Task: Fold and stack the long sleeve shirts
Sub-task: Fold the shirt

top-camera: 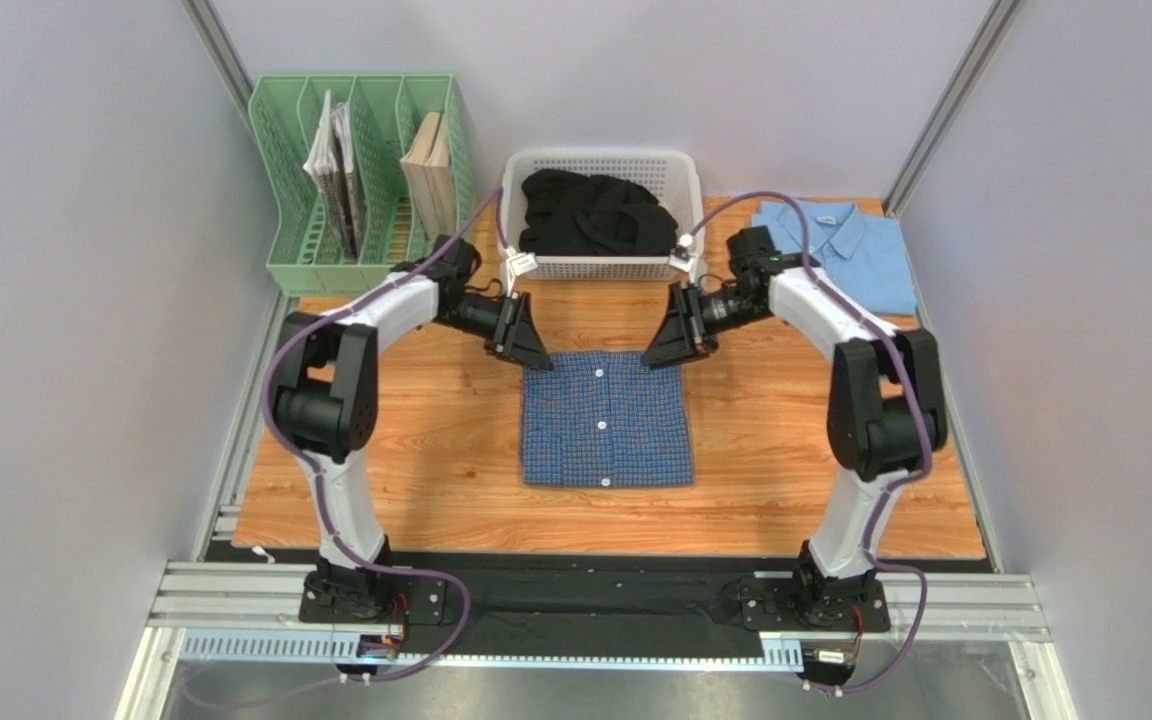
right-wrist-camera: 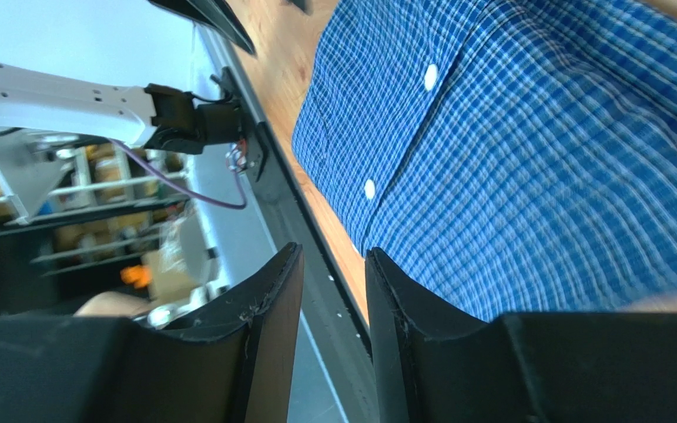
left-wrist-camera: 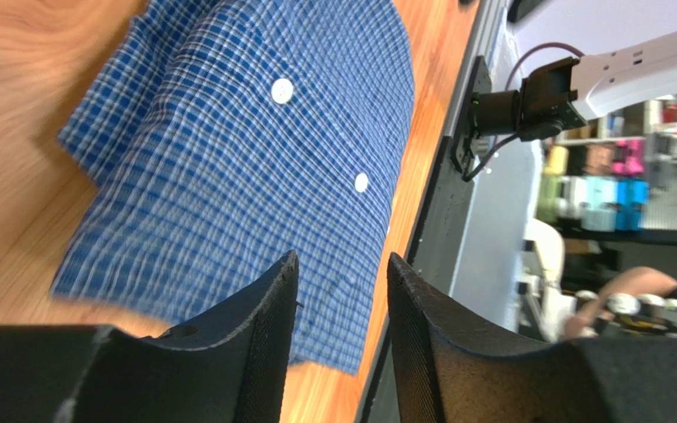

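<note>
L hand (top-camera: 525, 354), R hand (top-camera: 663, 351): part-open, empty, hovering at top corners of folded check shirt (top-camera: 605, 423) mid-frame; lt-blue shirt (top-camera: 841, 249) upper right. Pinch all layers, lift level, stack w/o unfolding.

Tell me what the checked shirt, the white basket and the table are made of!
The checked shirt looks like thin, matte woven cloth, maybe cotton: crossing threads and soft folds show. The white basket seems to be hard plastic, with a moulded lattice of holes in its walls. The tabletop looks like smooth wood, or a wood-look layer: it has orange-brown grain streaks.
</note>
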Tool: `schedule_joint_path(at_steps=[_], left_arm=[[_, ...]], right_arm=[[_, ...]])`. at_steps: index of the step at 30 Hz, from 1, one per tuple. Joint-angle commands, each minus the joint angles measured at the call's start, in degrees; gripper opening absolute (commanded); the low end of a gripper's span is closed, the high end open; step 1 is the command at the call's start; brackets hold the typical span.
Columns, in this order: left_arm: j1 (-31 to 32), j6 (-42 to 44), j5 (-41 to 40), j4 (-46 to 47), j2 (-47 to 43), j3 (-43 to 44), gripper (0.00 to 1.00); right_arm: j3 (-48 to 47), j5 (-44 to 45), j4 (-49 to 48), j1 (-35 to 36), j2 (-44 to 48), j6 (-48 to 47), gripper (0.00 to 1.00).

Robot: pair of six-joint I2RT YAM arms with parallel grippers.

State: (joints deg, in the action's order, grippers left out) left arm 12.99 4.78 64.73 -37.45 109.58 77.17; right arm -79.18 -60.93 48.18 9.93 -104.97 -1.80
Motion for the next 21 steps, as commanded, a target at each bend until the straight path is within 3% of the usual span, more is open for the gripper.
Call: schedule_joint_path(at_steps=[1,4,5,6,9,11,12,13,14,15,17,18,19,20,21], left_arm=[[0.0,-5.8,-0.2,6.0,9.1,5.1,0.53],[-0.9,-8.6,-2.3,6.2,15.9,9.6,0.54],[-1.1,-8.8,-1.9,6.1,18.3,10.5,0.61],[-1.6,-9.5,-0.8,6.2,18.9,11.1,0.62],[-2.0,-9.3,-2.6,6.4,16.8,11.2,0.64],[-2.6,-7.3,-2.0,6.3,11.5,9.5,0.66],[-2.6,-6.5,-1.6,6.3,8.8,7.2,0.72],[-2.5,-5.7,-0.8,7.4,5.9,5.7,0.9],[-1.8,-6.5,-0.7,8.4,-0.4,4.0,0.99],[-1.3,-7.8,-1.3,9.8,-3.5,0.2,0.99],[1.3,-16.3,-3.8,18.3,-11.6,-4.5,0.99],[2.3,-20.6,-5.5,27.4,-13.8,-9.6,0.99],[3.2,-31.4,-6.6,33.8,-17.0,-12.9,0.99],[4.7,-38.0,-7.2,43.4,-18.1,-16.8,0.99],[5.5,-45.0,-8.8,64.0,-18.7,-24.9,0.99]], right_arm=[[-3.7,-3.5,-4.5,0.6,-11.4,2.9,0.38],[-7.6,-1.0,-5.6,-0.9,-19.4,2.6,0.39],[-8.7,-0.4,-5.6,-1.6,-21.0,2.5,0.4],[-9.7,-0.2,-5.7,-1.8,-22.3,2.5,0.43],[-11.2,-0.5,-5.6,-2.5,-24.4,3.2,0.55],[-9.3,-2.5,-5.6,-2.4,-20.6,4.3,0.64],[-8.3,-3.7,-5.7,-2.4,-18.5,4.5,0.69],[-7.2,-5.6,-6.8,-2.4,-13.0,5.7,0.73],[-3.9,-6.4,-8.4,-2.3,-10.1,7.1,0.88],[-1.8,-7.0,-11.4,-2.2,-7.1,13.3,0.96],[6.1,-7.2,-24.9,-1.3,1.3,21.1,1.0],[8.6,-6.6,-29.5,-0.8,3.6,28.9,1.0],[10.3,-4.7,-37.2,-0.1,5.0,31.7,1.0],[11.3,-3.9,-40.4,1.4,6.3,34.8,1.0],[12.8,-2.6,-46.0,2.2,6.4,39.4,1.0]])
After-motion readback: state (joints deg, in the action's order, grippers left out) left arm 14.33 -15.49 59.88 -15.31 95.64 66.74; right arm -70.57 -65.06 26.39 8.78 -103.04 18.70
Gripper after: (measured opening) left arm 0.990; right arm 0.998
